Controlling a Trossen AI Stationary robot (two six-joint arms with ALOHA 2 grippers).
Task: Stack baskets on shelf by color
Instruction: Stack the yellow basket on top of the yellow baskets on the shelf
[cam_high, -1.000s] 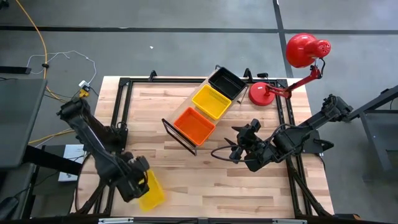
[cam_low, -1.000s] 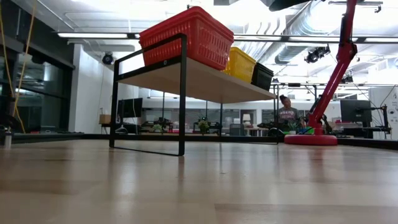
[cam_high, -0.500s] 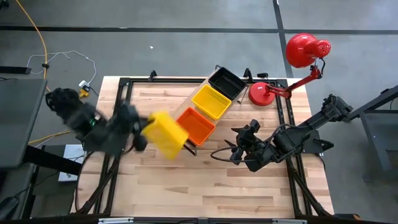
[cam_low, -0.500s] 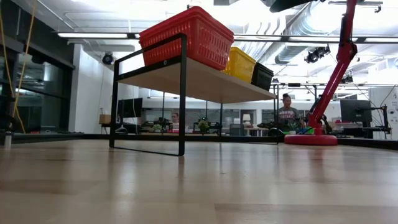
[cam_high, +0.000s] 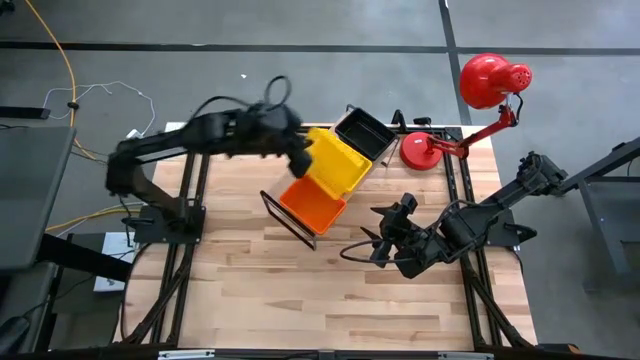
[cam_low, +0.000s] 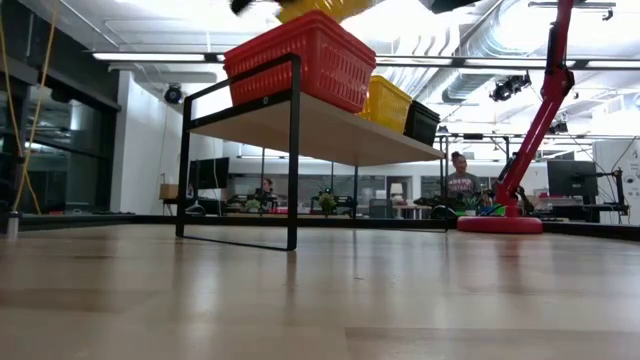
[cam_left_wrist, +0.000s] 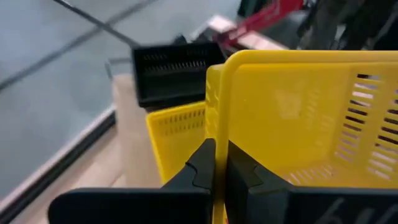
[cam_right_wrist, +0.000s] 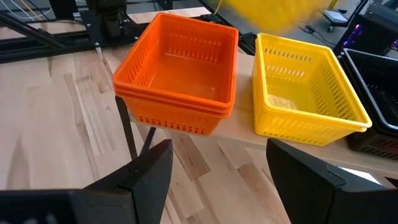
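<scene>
My left gripper (cam_high: 297, 148) is shut on a yellow basket (cam_high: 338, 160) and carries it in the air above the shelf. In the low view this basket (cam_low: 320, 8) shows at the top edge, above the orange one. On the shelf board (cam_low: 320, 130) rest stacked orange baskets (cam_high: 312, 203), a yellow basket (cam_right_wrist: 305, 93) and a black basket (cam_high: 365, 133) in a row. The shelf's black wire frame (cam_high: 285, 220) stands at its near end. My right gripper (cam_high: 375, 240) waits open just right of the shelf, high over the table. My left gripper pinches one side wall of the yellow basket at its rim (cam_left_wrist: 217, 134), one finger (cam_left_wrist: 200, 167) on each face of the wall. The basket is lifted clear and reaches out beyond the fingers, over the yellow basket (cam_left_wrist: 177, 134) on the shelf.
A red desk lamp (cam_high: 495, 80) with its round base (cam_high: 425, 150) stands at the table's far right, close to the black basket. Bare wood planks (cam_high: 330, 300) stretch across the table's near half. People sit in the room beyond the table (cam_low: 462, 180).
My left arm has swung fast from the table's near left corner, up and toward the far right. It has carried the yellow basket past the shelf's near end to a spot above the shelf's yellow basket. The basket is lifted clear throughout. My right arm has kept still.
</scene>
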